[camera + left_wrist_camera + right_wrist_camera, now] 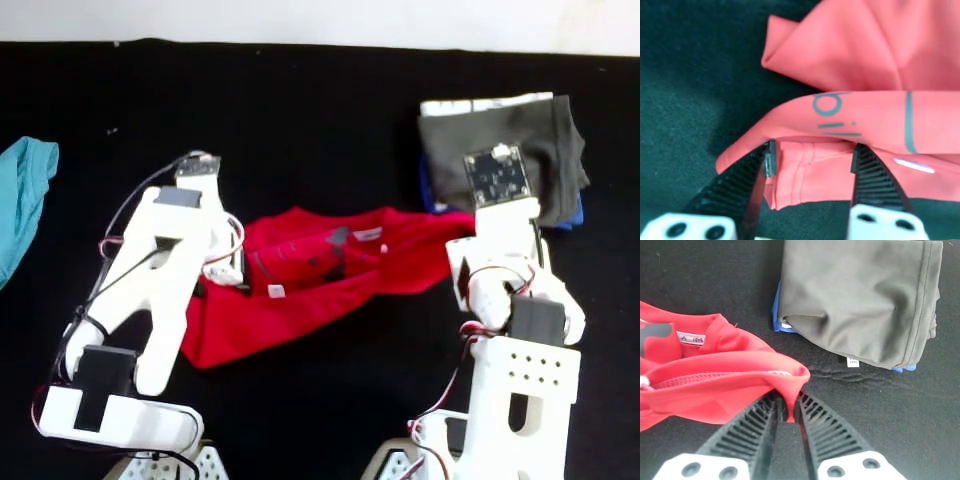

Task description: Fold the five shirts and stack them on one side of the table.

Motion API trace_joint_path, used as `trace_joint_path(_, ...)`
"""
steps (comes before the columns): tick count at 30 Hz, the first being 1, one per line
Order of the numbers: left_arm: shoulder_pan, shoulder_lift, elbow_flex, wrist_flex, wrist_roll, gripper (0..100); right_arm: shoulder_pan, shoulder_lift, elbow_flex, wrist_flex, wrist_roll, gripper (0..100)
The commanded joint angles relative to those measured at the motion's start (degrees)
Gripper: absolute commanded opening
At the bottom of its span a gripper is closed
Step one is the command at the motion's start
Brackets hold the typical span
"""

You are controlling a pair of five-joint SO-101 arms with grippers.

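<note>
While the right tool clamped the edge of the red shirt nearest the folded stack and the left tool gaped astride the hem farthest from it, a one-sided pull could have dragged that sprawled shirt into the stack and mussed it.

A red shirt lies rumpled mid-table; a folded dark gray shirt tops a blue shirt far right; a teal shirt lies at the left edge.
</note>
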Motion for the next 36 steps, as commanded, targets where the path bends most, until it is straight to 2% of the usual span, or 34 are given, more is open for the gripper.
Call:
trace_joint_path(1,1.01,0.13,-2.59,1.23,0.62,18,-0.4,-1.19,0.13,-0.13,0.44,0.5)
trace_joint_path(6,0.84,0.13,-2.68,1.41,0.62,2,-0.4,-1.19,0.13,-0.13,0.44,0.5)
trace_joint_path(9,-0.22,-0.4,-2.86,1.76,0.62,5,-0.4,-1.19,0.13,-0.13,0.44,0.5)
trace_joint_path(13,-1.19,0.13,-2.15,3.69,0.62,18,-0.4,-1.19,0.13,-0.04,0.44,0.5)
trace_joint_path(15,-1.19,0.04,-0.92,3.6,0.62,21,-0.4,-1.19,0.13,-0.04,0.44,0.5)
trace_joint_path(20,0.75,0.04,2.68,2.81,0.62,20,-0.4,-1.19,0.13,-0.04,0.44,0.5)
trace_joint_path(27,8.22,-0.48,7.34,2.81,0.88,20,-0.4,-1.19,0.13,-0.04,0.44,0.5)
trace_joint_path(36,6.81,0.04,4.79,2.64,0.62,20,-0.4,-1.19,0.22,-0.04,0.44,0.5)
